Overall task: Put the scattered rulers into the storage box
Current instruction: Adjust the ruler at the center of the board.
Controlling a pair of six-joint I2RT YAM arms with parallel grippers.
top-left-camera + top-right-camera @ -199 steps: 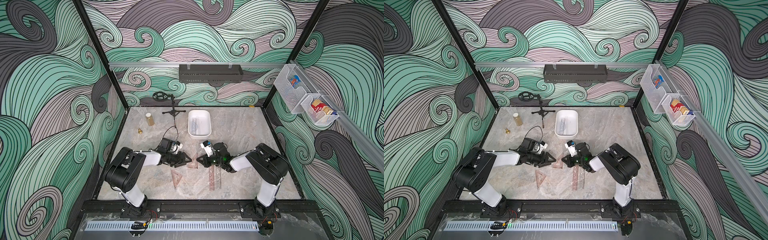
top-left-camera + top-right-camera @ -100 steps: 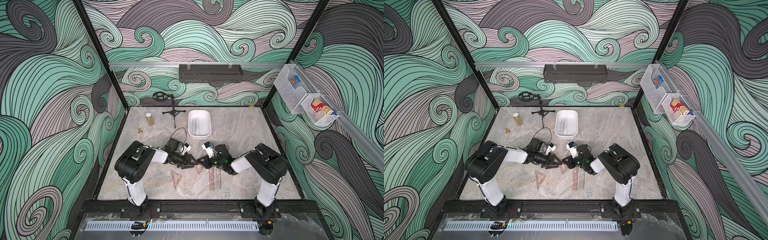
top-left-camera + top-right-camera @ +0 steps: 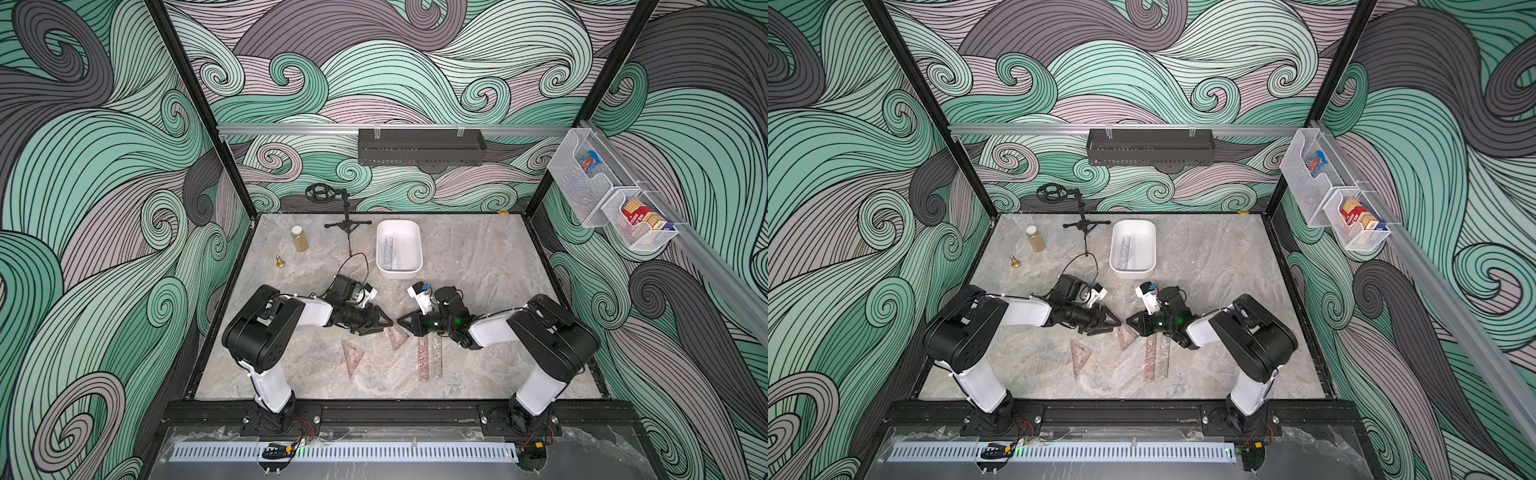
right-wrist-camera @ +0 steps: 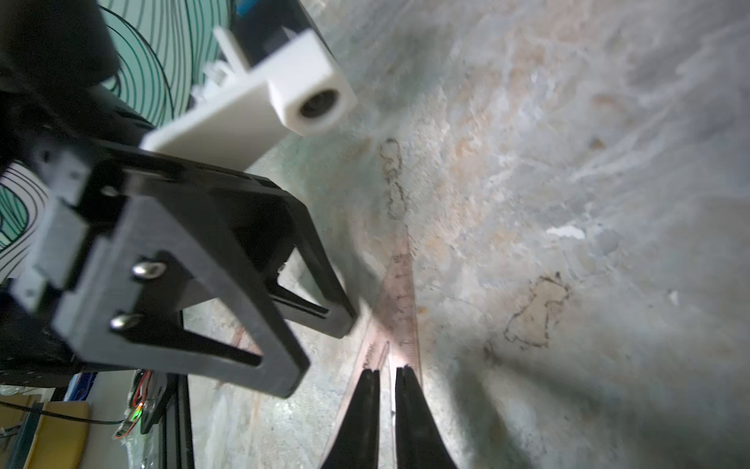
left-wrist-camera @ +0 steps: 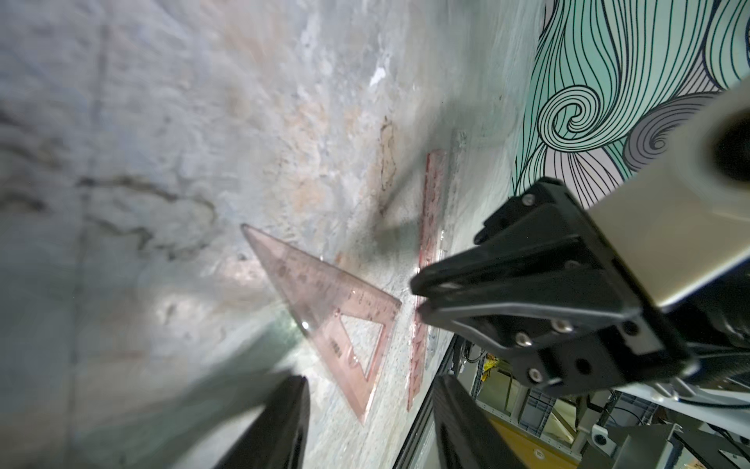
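left gripper [image 3: 383, 325] fingers apart, empty. right gripper [image 3: 401, 322] fingers nearly together, we see nothing clamped. both tips sit by the small pinkish see-through plastic set square [image 3: 397, 337] on the grey marble tabletop [image 3: 478, 257]. pinkish long straight ruler [image 3: 423, 359] lies near. white rectangular plastic storage box [image 3: 400, 273] is behind, with clear rulers [image 3: 390, 251] inside.

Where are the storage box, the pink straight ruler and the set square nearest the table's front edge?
storage box [image 3: 399, 273]: in a top view, on its near wall.
pink straight ruler [image 3: 423, 360]: in a top view, at mid-length.
front set square [image 3: 351, 353]: in a top view, its middle.
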